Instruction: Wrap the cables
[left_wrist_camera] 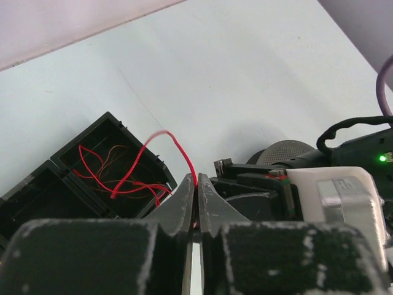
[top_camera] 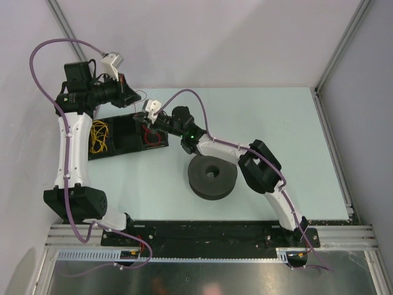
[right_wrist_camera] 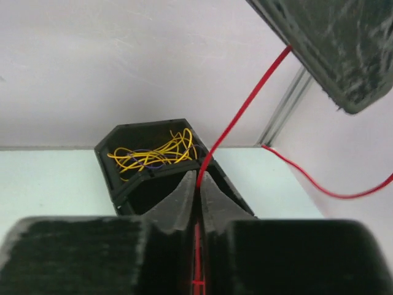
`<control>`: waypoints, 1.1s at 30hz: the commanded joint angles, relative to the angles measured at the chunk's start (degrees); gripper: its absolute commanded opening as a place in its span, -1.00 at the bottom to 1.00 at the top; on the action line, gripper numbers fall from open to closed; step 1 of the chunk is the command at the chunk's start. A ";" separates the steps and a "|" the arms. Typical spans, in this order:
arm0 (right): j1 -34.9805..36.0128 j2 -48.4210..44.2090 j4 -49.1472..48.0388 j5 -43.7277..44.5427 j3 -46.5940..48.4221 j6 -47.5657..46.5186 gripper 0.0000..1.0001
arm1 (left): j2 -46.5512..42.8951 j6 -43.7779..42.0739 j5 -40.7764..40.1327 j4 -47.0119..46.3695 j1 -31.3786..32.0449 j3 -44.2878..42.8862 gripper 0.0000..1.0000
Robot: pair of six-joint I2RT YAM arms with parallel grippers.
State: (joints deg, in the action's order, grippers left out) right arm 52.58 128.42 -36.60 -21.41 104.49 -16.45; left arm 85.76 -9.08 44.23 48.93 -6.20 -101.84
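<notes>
Near black bins [top_camera: 126, 134], left gripper [left_wrist_camera: 196, 186] and right gripper [right_wrist_camera: 198, 182] pinch red cable [right_wrist_camera: 245, 104].

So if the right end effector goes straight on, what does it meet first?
The right end effector would likely meet the rim of the black compartment box, short of the yellow wires; depth unclear.

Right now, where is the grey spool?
In the top view, the grey spool lies flat mid-table, right of the black tray and closer to the bases, beside the right arm.
</notes>
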 commanded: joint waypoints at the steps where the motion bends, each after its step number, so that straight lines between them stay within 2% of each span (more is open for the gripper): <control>1: 0.13 0.35 -0.23 2.09 4.15 1.33 -0.94 | -1.72 -2.14 1.19 -1.33 -0.35 -1.61 -0.47; 3: -0.11 0.34 -0.97 2.71 5.31 2.65 -0.98 | -1.99 -4.34 0.35 -1.85 -1.46 -0.64 0.51; 4: -0.33 0.38 -1.08 3.10 6.18 3.53 -0.99 | -2.17 -5.23 1.44 -2.76 -2.73 0.20 0.75; 6: -0.95 0.35 -1.50 3.85 7.71 5.42 -1.00 | -2.79 -5.81 6.15 -5.70 -6.27 2.51 0.93; 9: -1.89 0.08 -2.43 4.22 8.93 6.92 -1.00 | -4.04 -4.15 12.14 -13.78 -12.08 7.80 0.98; 11: -2.40 -0.17 -2.97 4.37 9.54 7.14 -1.00 | -4.90 -3.43 13.17 -19.79 -15.07 12.61 0.99; 13: -2.92 -0.38 -3.37 4.47 10.26 7.29 -1.00 | -5.73 -6.35 12.64 -23.45 -16.35 17.66 0.99; 19: -4.06 -0.05 -3.89 4.21 13.69 7.14 -1.00 | -8.32 -27.89 16.22 -27.77 -16.68 33.61 0.99; 22: -4.50 0.60 -3.80 3.97 15.81 7.16 -1.00 | -7.29 -36.84 16.00 -28.18 -15.60 38.47 0.94; 26: -4.73 1.38 -3.19 3.81 18.59 7.24 -1.00 | -3.23 -42.77 14.51 -29.12 -12.74 39.63 0.78; 30: -4.76 1.54 -3.14 3.51 19.67 7.14 -1.00 | 2.38 -39.50 14.13 -32.54 -9.38 36.19 0.56; 33: -4.88 1.40 -3.18 3.48 19.59 7.06 -1.00 | 5.29 -36.16 15.02 -35.78 -6.76 34.60 0.51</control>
State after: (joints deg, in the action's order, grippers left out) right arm 47.83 129.67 -38.09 -17.89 121.54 -10.04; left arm 88.33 -45.95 57.23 19.75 -15.84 -63.48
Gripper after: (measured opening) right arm 0.020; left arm 0.765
